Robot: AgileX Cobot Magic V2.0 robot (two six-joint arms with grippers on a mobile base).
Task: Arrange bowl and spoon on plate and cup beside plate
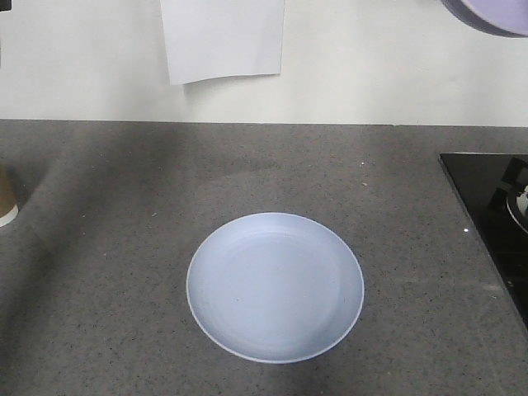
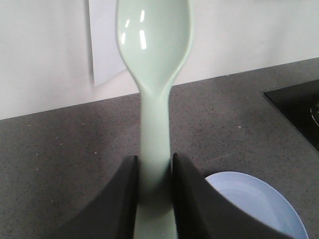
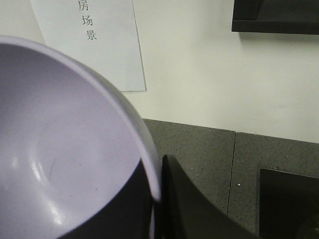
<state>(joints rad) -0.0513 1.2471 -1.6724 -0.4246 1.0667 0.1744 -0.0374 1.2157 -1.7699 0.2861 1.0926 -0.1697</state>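
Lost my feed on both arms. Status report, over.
Both loaded: left gripper shut on spoon, right gripper shut on bowl rim, aloft. Empty plate on counter. Nothing over it; cup far left, apart.

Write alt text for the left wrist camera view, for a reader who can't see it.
The left gripper is shut on the handle of a pale mint spoon, which points away from the camera, scoop toward a white wall. Beneath is a grey speckled counter, with part of a pale blue plate at lower right.
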